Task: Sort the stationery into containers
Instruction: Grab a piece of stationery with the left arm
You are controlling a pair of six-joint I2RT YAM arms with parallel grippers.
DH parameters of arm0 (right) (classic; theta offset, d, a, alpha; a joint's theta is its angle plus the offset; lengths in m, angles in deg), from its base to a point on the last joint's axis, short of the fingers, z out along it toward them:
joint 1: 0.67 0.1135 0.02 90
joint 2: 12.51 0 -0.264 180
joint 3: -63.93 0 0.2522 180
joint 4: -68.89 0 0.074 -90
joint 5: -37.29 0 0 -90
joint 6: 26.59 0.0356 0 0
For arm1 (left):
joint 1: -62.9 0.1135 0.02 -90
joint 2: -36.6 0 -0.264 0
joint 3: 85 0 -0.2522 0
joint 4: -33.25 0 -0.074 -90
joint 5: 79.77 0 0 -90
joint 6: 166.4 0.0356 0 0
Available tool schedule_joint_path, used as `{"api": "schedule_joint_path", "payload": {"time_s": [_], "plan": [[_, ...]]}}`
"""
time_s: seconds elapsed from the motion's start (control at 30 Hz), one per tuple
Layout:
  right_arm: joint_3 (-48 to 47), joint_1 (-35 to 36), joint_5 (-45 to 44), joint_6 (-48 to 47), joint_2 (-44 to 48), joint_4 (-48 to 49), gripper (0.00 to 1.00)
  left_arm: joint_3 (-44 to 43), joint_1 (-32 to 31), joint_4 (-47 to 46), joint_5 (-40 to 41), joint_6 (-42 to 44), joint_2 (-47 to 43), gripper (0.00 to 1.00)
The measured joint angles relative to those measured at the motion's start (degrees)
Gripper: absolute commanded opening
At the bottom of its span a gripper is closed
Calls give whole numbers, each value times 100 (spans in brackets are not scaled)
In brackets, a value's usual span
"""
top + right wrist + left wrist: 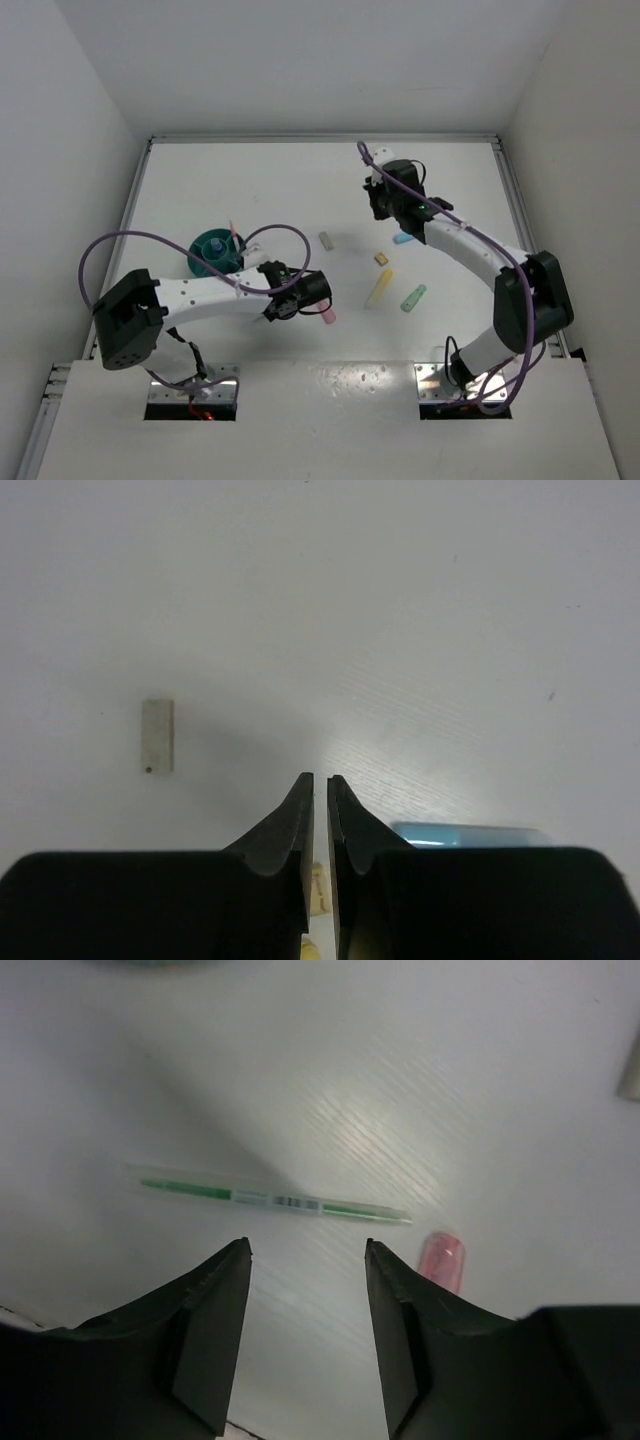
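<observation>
Pick-up looks in hand: the left pincer [307, 1245], half open and empty, hovers just short of the thin green-cored clear pen [275, 1200] lying flat on the white counter [480, 1080], and should straddle it, close, then carry it to the round dark-teal cup [200, 262]; the right pincer [320, 778] is all but closed, empty.

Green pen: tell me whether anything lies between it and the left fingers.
Nothing visible does. The green pen lies just ahead of the open left fingers; the pink marker sits beside one finger, not between.
</observation>
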Motion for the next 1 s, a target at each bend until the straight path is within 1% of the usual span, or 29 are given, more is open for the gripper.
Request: {"api": "schedule_joint_path", "payload": {"time_s": [0.07,0.23,0.4,0.57,0.73,1.0], "plan": [[35,-103,28,31,111,46,9,184,92,35,-44,-103,-76,59],[94,-321,144,131,160,142,9,393,175,-59,-188,-223,-92,61],[173,-459,317,192,162,144,11,632,293,-503,-496,-269,50,64],[197,-531,483,267,162,140,11,710,289,-787,-726,-282,260,64],[199,-632,649,328,170,133,11,748,302,-1003,-787,-282,485,64],[203,-822,863,437,221,105,11,791,529,-1069,-813,-280,658,64]]}}
